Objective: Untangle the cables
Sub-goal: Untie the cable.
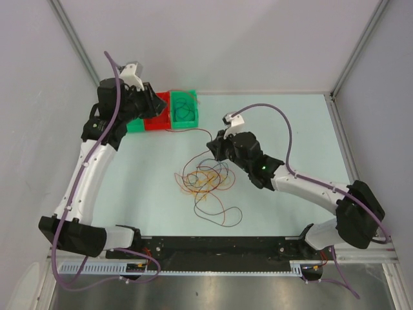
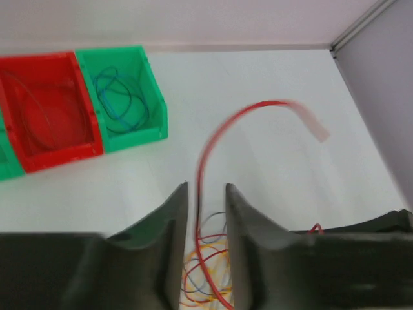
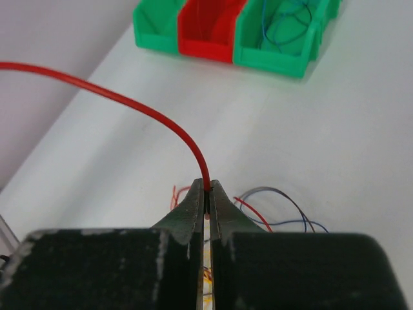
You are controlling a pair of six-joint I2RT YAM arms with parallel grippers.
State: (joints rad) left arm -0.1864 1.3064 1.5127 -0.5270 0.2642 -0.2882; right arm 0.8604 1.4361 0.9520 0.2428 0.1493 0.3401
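Cables [image 1: 206, 181] lay in a loose tangle of orange, yellow, red, blue and dark loops at the middle of the table [image 1: 290, 129], in the centre of the overhead view. One strand, the red cable [image 3: 161, 121], rose out of the right gripper [image 3: 207, 188], whose jaws were pressed together on it. It curved away to the left edge of the right wrist view, and more loops showed on the table just below those fingers.

In the left wrist view a red strand [image 2: 261, 105] arched up through the gap of the left gripper [image 2: 206, 190], its far end blurred in the upper right. Those jaws stood apart, and whether either touched the strand could not be told.

Three bins sat in a row toward the upper left of the overhead view. A green bin [image 1: 186, 121] held blue wire, a red bin [image 1: 158, 123] stood just beside it, and a second green bin [image 1: 135, 126] was partly hidden under the left arm. Grey walls [image 1: 193, 39] closed the table in.
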